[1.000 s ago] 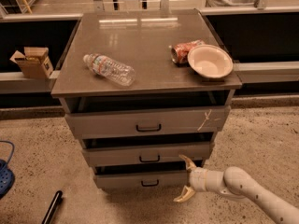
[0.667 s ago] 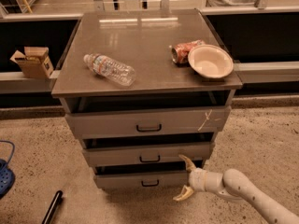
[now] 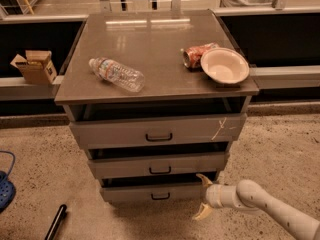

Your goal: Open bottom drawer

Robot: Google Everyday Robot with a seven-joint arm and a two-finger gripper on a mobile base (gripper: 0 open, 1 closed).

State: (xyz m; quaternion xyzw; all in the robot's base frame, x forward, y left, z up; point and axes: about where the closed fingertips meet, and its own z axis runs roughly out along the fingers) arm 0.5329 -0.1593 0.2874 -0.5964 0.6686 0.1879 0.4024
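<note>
Approach step: white two-finger tool point(image 3: 203, 197) released, jaws spread, beside the right end of narrow grey metal bottom drawer point(image 3: 135, 191). Next: align on small black handle point(image 3: 160, 196).

The claw point(image 3: 202, 197), fingers spread, sits just beside the right end of the bottom drawer point(image 3: 131, 192).

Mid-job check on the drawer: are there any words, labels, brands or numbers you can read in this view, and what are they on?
No text can be read anywhere.
Bottle: its label is too blurred to read.
Can: it has red print, which is unreadable.
Cardboard box: no lettering can be made out.
Bottom drawer: its front is plain.
Gripper: it is open at that drawer's right end and has no marking.
</note>
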